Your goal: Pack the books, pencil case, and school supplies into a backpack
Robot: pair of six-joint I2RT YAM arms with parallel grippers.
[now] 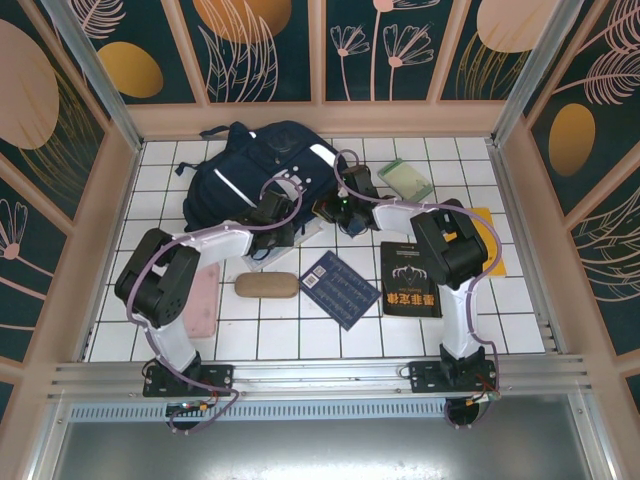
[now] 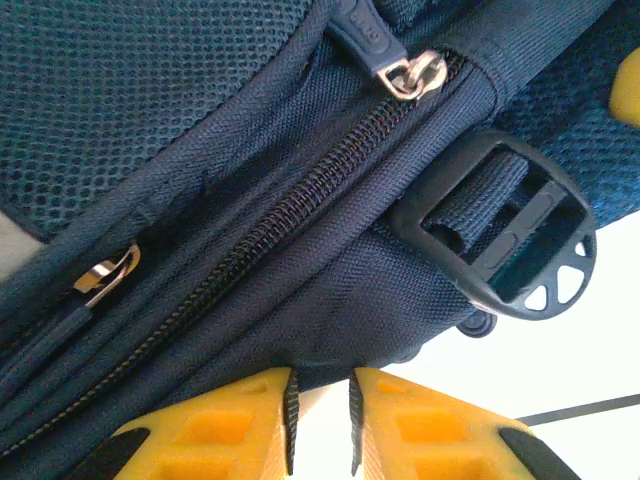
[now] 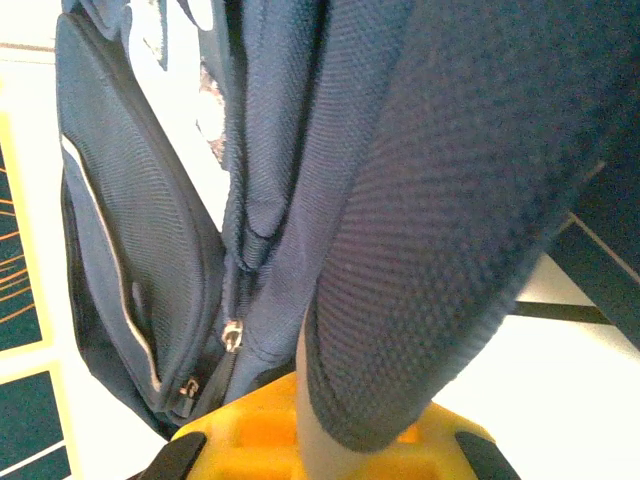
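on the white-tiled tabletop [image 1: 160, 200] the pink case [image 1: 203, 300] lay far left, its edge cut off by the left arm, and beside it the tan pouch [image 1: 267, 285]. the backpack [image 1: 250, 165] lay at the back. the left hand [image 2: 320, 385] had its fingers close, with a thin gap, at the backpack's lower seam; if it pinched cloth i could not tell. the right hand [image 3: 330, 440] was pressed together on a fold of backpack cloth, which hid most of its fingers. further right lay a navy book [image 1: 340, 288], a black book [image 1: 410, 280], a green book [image 1: 410, 180], and a yellow book [image 1: 496, 262], partly covered by the right arm.
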